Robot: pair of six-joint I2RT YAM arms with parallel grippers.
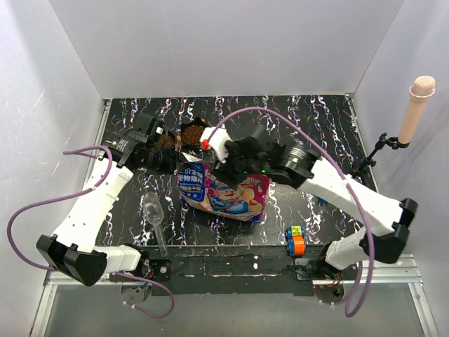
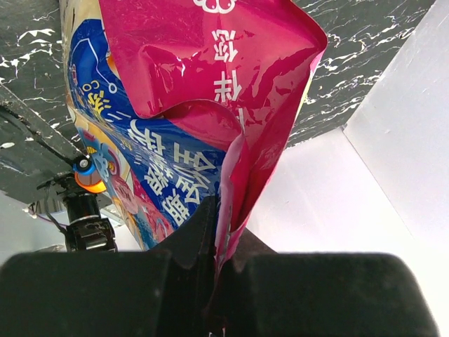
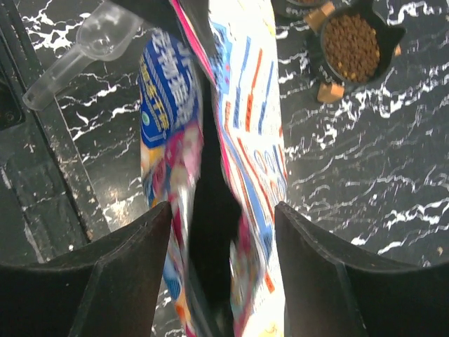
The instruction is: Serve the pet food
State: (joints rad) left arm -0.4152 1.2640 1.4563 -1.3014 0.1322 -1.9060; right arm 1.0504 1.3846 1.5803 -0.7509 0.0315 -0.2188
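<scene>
The glossy magenta-and-blue pet food bag [image 1: 224, 191] stands at the middle of the table. In the left wrist view my left gripper [image 2: 223, 247] is shut on the magenta edge of the bag [image 2: 210, 105], at its upper left corner [image 1: 184, 163]. My right gripper [image 3: 223, 232] is open, its fingers [image 3: 133, 253] straddling the bag's dark open mouth [image 3: 210, 189], which is blurred. Brown kibble fills a black bowl [image 3: 351, 45] just behind the bag, and shows from above too [image 1: 166, 141].
A clear plastic scoop [image 1: 156, 210] lies left of the bag. Colourful toy blocks [image 1: 295, 240] sit at the near right edge. A microphone on a stand [image 1: 417, 105] rises at the far right. White walls enclose the table on three sides.
</scene>
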